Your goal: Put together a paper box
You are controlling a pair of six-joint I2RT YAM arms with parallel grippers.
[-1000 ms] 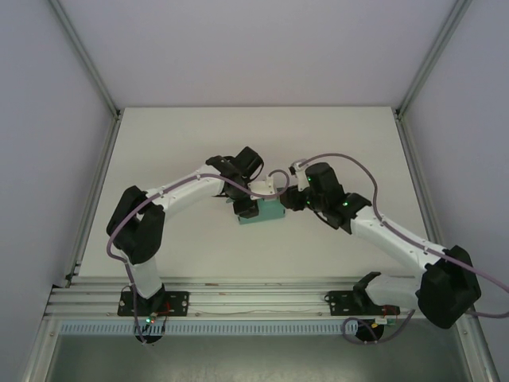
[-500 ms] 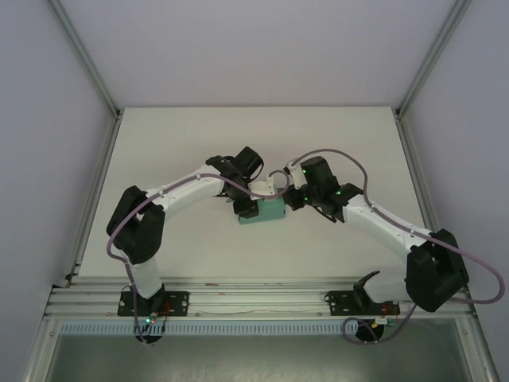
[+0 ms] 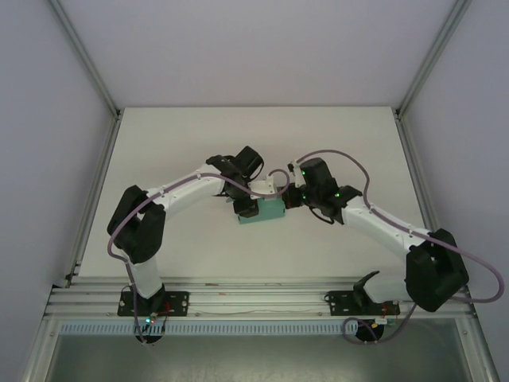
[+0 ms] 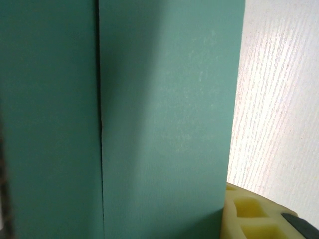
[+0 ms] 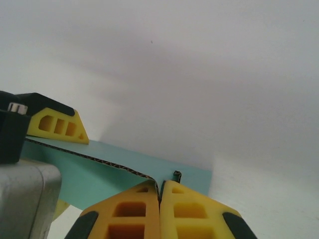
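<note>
Where the two arms meet over the middle of the white counter (image 3: 183, 143), the left end effector (image 3: 245, 208) is seen clamped across the left end of the teal paper box (image 3: 269, 213). In the left wrist view, the teal card is shown very close, a dark vertical seam runs down it, and one yellow pad (image 4: 249, 214) is pressed against its lower right edge. The box is held between the two end effectors, and whether it touches the counter cannot be told.

To the right, the right end effector (image 3: 289, 199) is closed tight. In its wrist view, its yellow fingers (image 5: 189, 211) are pressed together and the corrugated edge of a flap runs into the line between them, so a thin pinch on the card is judged.

Trouble is judged likely from that narrow hold: the flap could be slipped out if it is pulled sideways, or creased or torn if it is folded against the left clamp. The seam could also be sprung open.
</note>
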